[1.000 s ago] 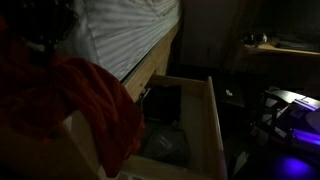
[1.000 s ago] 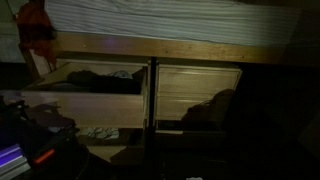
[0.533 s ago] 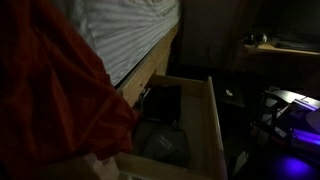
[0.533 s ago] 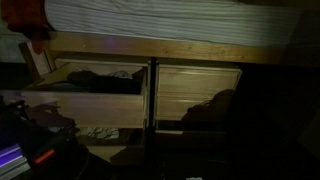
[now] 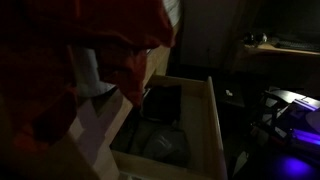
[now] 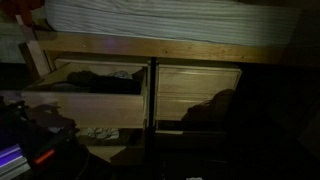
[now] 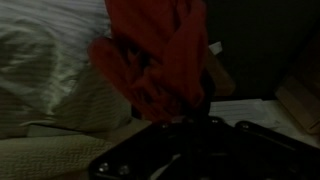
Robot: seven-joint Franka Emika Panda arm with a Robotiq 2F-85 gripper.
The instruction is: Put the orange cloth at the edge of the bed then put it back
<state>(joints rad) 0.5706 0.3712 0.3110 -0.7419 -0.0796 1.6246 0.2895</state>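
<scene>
Wrist view shows the gripper (image 7: 178, 128) clamped on the orange cloth (image 7: 155, 50), which bunches right at its fingertips, held up in the air beside the striped bed (image 7: 40, 60).

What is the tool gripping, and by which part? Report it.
The tool grips the crumpled orange fabric cloth by a bunched fold; which edge or corner cannot be told.

Exterior views, along the bed (image 5: 158, 68) and front-on, share the open drawer (image 6: 88, 108); wrist view closely faces the mattress (image 7: 40, 60).
</scene>
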